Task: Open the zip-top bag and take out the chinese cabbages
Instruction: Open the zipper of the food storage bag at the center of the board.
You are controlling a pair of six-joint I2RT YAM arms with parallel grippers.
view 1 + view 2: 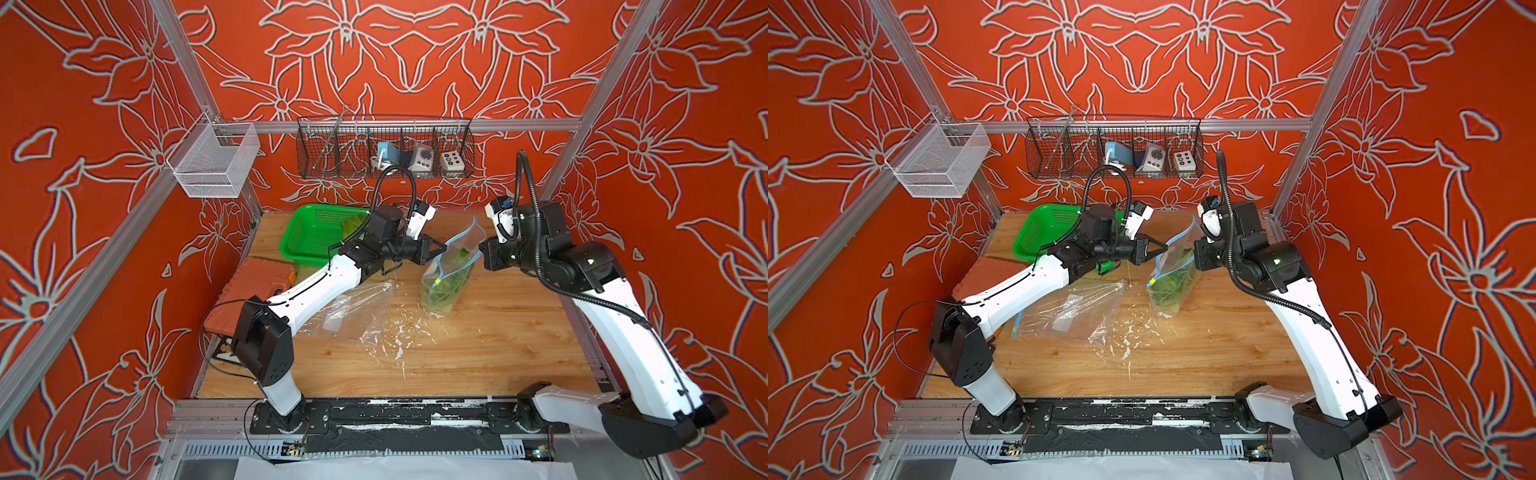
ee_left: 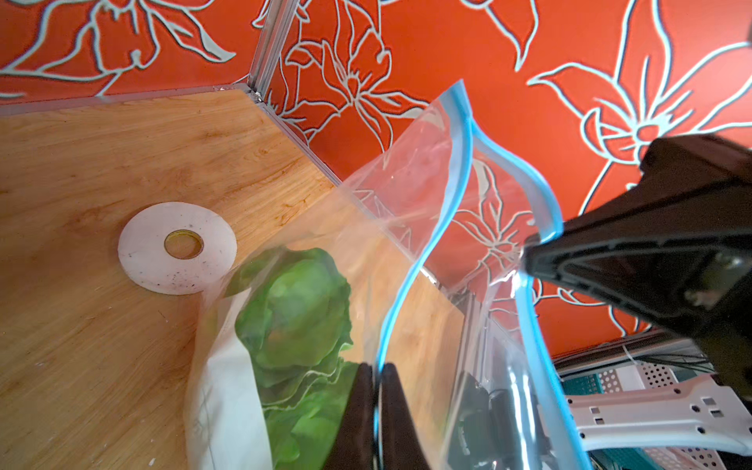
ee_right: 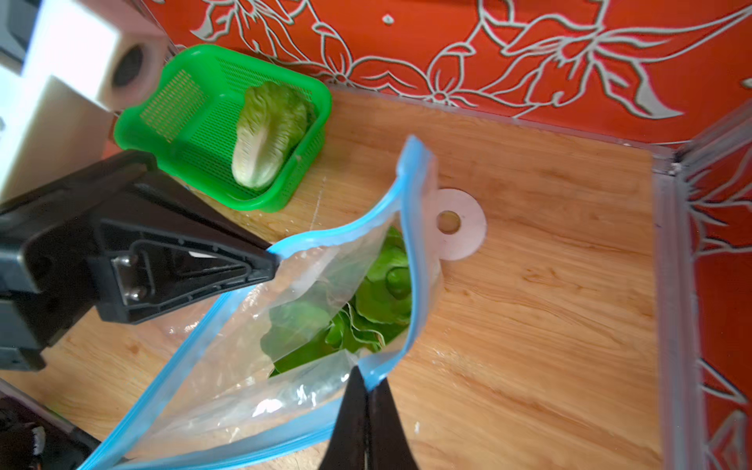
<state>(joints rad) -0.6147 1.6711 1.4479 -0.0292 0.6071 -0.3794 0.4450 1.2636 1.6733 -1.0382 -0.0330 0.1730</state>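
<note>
The clear zip-top bag [image 1: 449, 282] [image 1: 1173, 286] with a blue zip strip hangs upright over the table, its mouth pulled open. My left gripper [image 2: 378, 374] [image 1: 442, 249] is shut on one lip of the mouth. On the opposite lip my right gripper [image 3: 368, 382] [image 1: 482, 245] is shut. Green chinese cabbages [image 2: 297, 309] [image 3: 382, 293] lie inside the bag, below the opening. One more cabbage [image 3: 264, 134] rests in the green mesh basket [image 3: 309, 89] [image 1: 316, 237] at the back left.
An empty clear bag [image 1: 357, 307] [image 1: 1075, 307] lies flat on the wooden table under the left arm. A red case [image 1: 253, 286] sits at the left edge. Behind the held bag lies a white disc [image 2: 177, 248] [image 3: 460, 224]. A wire rack [image 1: 386, 149] hangs on the back wall.
</note>
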